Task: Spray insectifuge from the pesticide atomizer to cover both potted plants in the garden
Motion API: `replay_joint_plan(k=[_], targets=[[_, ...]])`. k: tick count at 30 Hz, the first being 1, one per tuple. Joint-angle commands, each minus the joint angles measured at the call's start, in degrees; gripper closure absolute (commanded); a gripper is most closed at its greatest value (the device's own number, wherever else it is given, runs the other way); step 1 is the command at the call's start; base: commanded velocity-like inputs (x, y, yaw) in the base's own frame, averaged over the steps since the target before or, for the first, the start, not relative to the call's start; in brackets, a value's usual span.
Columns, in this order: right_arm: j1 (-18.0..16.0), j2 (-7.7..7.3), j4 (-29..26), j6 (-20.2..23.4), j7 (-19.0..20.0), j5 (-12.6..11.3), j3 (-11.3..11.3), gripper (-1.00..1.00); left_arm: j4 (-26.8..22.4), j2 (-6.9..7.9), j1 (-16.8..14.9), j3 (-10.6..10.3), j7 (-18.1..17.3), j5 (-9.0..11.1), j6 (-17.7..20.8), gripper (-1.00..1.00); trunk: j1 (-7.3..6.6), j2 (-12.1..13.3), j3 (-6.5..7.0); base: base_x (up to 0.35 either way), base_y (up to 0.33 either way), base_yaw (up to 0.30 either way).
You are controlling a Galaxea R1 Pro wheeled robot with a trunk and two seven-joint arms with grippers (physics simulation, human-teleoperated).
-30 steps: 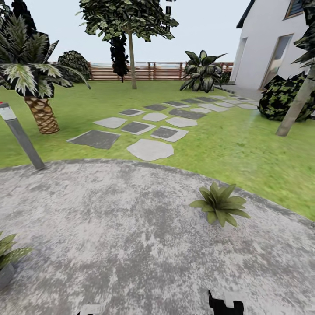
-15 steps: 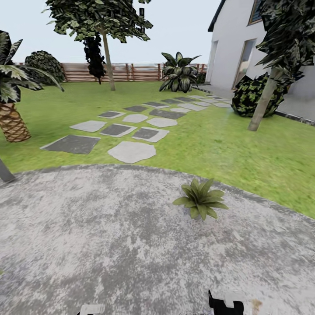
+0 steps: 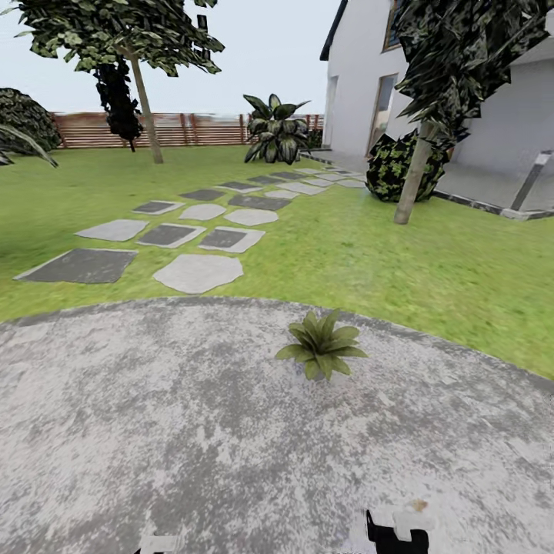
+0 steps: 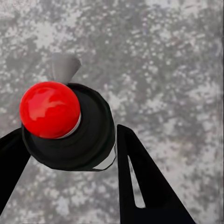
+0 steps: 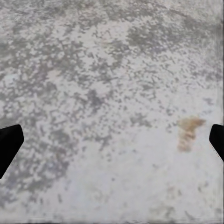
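Observation:
One potted plant (image 3: pixel 322 352), a small green rosette with narrow leaves, stands on the round grey patio (image 3: pixel 192 431) near its far edge, ahead of me and slightly right. The other potted plant is out of view. In the left wrist view, my left gripper (image 4: pixel 70 154) is shut on a dark round body with a red ball top and a pale grey spout, which looks like the pesticide atomizer (image 4: pixel 70 130) seen from above. My right gripper (image 5: pixel 112 144) hangs open over bare paving. The tops of both grippers peek in at the head view's lower edge, left gripper (image 3: pixel 158 543) and right gripper (image 3: pixel 396 532).
Stepping stones (image 3: pixel 196 271) cross the lawn (image 3: pixel 431 269) toward a white house (image 3: pixel 362 85). A thin tree trunk (image 3: pixel 412 181) and a dark bush (image 3: pixel 392 165) stand right of the path. The brown slat fence (image 3: pixel 192 129) closes the back. A brownish stain (image 5: pixel 186 133) marks the paving.
The head view has swung to the right, so everything has shifted left in the picture. The grey bollard lamp, all but a frond tip of the palm and the leaves at the left edge have left the view. Both grippers are unchanged.

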Motion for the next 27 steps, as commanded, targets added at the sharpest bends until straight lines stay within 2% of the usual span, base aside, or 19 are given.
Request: replay_joint_plan(k=[1, 27], targets=[[-0.1, 0.01, 0.1, -0.1, -0.3, 0.6, -0.3, -1.00, 0.0, 0.01, 0.0, -0.5, 0.3, 0.4, -0.2, 1.00, -0.01, 0.0, -0.02, 0.000, 0.000, -0.292], [-0.1, 0.01, 0.1, -0.1, -0.3, 0.6, -0.3, -1.00, 0.0, 0.01, 0.0, -0.5, 0.3, 0.4, -0.2, 1.00, -0.01, 0.0, 0.25, 0.000, 0.000, -0.294]])
